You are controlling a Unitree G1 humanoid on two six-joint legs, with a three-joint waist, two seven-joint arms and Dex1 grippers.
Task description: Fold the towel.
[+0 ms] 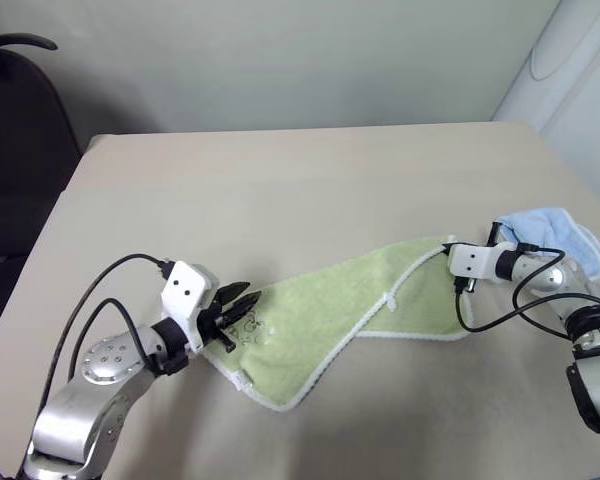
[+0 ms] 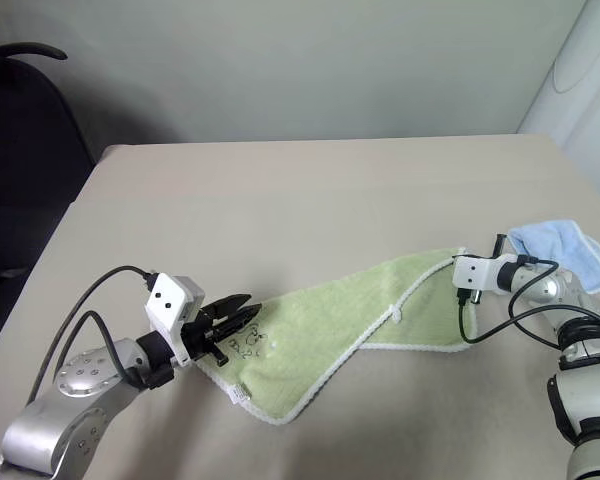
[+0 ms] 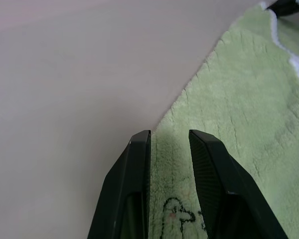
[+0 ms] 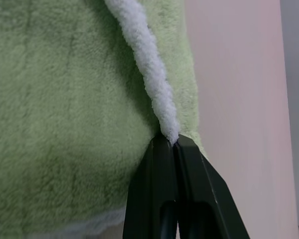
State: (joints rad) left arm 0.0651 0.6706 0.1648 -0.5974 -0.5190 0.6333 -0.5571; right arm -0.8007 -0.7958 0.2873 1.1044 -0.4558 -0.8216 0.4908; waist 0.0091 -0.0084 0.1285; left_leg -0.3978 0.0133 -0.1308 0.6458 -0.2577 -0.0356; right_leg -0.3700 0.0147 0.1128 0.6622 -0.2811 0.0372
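Green towel (image 1: pixel 350 320) lies half-folded mid-table (image 1: pixel 280 200) — right gripper (image 4: pixel 175 142) pinches its white-edged corner at 3 o'clock, left gripper (image 3: pixel 169 137) hovers part open above the embroidered corner at 9 o'clock.

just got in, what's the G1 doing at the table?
It is working on folding a light green towel that lies stretched across the beige table, one flap already lapped over. The right gripper has its jaws shut on the towel's white-edged corner at the right end. The left gripper has its jaws over the other end, near the dark embroidered mark; they are part open and not holding the cloth. A small light blue cloth sits behind the right arm, untouched.
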